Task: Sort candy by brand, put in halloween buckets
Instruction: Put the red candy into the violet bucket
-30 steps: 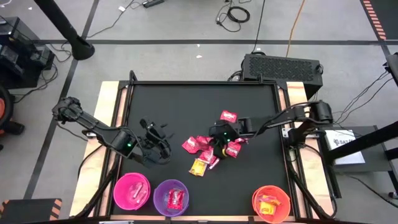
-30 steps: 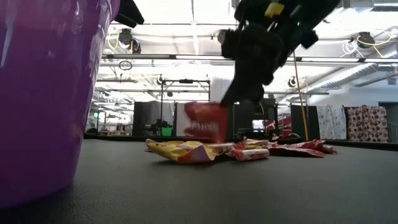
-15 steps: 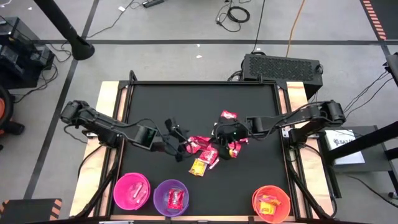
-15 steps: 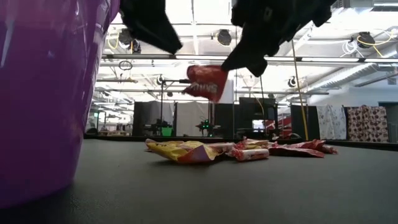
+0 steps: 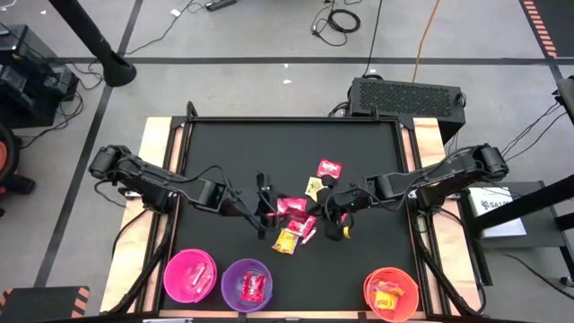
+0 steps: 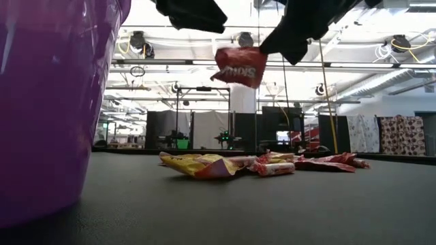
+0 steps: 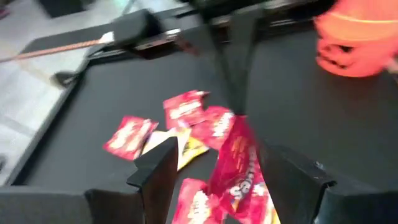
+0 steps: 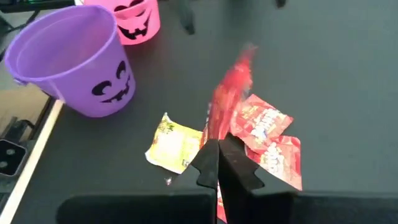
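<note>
Right claw [image 8: 219, 163] clamped on shiny red wrapped candy packet [image 8: 231, 93], lifted clear above black surface [image 5: 233, 144], over loose candy pile [image 5: 294, 224]. Left claw [image 7: 214, 177] fingers apart, hovering beside packet. Purple plastic pail [image 8: 71, 59] nearby.

Purple bucket [image 8: 68, 62] with black grin, red packet [image 8: 227, 106], yellow packet [image 8: 171, 144].

Black table [image 5: 233, 144] holds candy [image 5: 289, 240] (heaped centrally) and buckets [image 5: 246, 285].
</note>
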`<state>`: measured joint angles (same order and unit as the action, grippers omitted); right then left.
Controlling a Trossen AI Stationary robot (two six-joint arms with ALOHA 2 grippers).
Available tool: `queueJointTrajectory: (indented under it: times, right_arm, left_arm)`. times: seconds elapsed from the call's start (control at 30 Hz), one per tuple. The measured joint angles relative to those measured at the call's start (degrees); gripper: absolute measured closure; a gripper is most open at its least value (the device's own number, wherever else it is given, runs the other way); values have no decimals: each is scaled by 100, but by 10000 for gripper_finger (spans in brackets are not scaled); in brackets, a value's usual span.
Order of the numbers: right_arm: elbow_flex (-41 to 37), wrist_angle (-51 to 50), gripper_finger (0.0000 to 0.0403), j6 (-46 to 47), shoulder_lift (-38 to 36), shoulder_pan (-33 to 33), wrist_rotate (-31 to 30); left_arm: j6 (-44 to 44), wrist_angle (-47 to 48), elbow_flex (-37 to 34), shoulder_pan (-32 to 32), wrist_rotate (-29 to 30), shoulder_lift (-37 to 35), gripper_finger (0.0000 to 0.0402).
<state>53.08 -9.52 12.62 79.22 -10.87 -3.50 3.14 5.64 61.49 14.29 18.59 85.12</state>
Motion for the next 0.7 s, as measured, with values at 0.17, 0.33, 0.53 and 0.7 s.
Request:
queueJointTrajectory:
  times: [0.17,0.33,0.53,0.7]
  right_arm:
    - [0,-15,402,13,0,-96,-165]
    - [0,-30,402,34,2,-163,-247]
    - [0,-64,402,114,2,-162,-257]
    - [0,-68,403,109,2,-162,-257]
  left_arm:
    - [34,92,0,-160,-732,2,175]
    - [-130,194,-4,-343,-1293,188,175]
    - [-325,159,-2,-379,-1741,278,175]
    - [-518,338,-2,-387,-1601,269,184]
